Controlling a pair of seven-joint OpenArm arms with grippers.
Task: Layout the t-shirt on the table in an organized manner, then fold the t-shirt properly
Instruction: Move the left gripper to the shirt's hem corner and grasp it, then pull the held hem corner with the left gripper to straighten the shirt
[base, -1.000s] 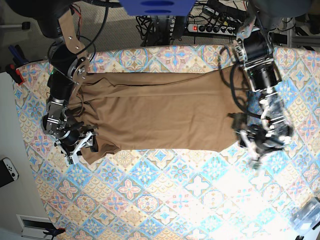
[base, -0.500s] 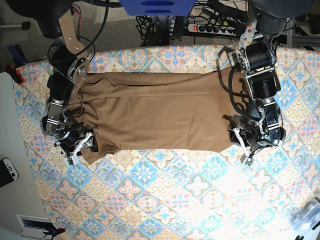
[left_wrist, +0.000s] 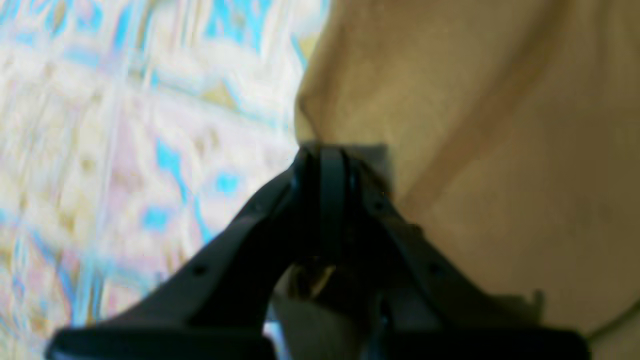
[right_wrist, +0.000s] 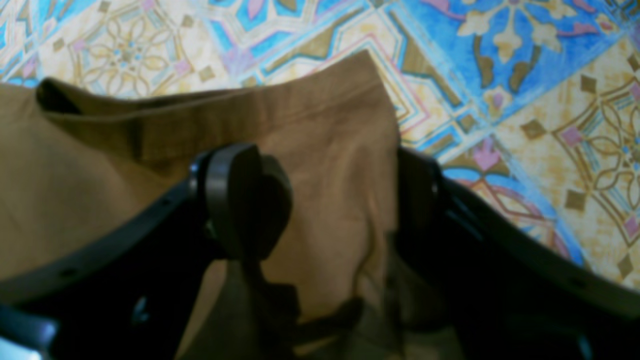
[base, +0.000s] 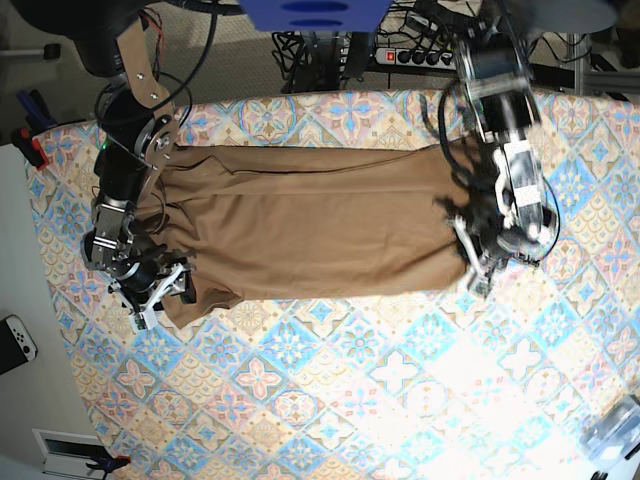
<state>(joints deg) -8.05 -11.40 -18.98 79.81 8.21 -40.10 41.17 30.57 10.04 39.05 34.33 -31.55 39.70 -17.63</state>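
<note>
The tan-brown t-shirt (base: 310, 225) lies spread lengthwise across the tile-patterned table (base: 350, 380). My left gripper (base: 472, 272) is at the shirt's left far corner. In the left wrist view its fingers (left_wrist: 322, 165) are pressed together on the edge of the t-shirt (left_wrist: 475, 125), with the cloth puckered at the tips beside the table (left_wrist: 125, 125). My right gripper (base: 165, 295) is at the shirt's right far corner. There its jaws stand apart (right_wrist: 330, 200), one finger (right_wrist: 245, 200) resting on the t-shirt (right_wrist: 325, 125) and the other at its edge over the table (right_wrist: 550, 100).
A white game controller (base: 15, 340) lies off the table at the right. A power strip (base: 430, 55) and cables lie behind the near edge. A clear plastic item (base: 612, 432) sits at the far left corner. Red-handled tools (base: 28, 148) lie by the right edge.
My left gripper has shut on the shirt's left far corner, and that arm has swung in toward the shirt, drawing the edge slightly rightward. The right arm has not moved.
</note>
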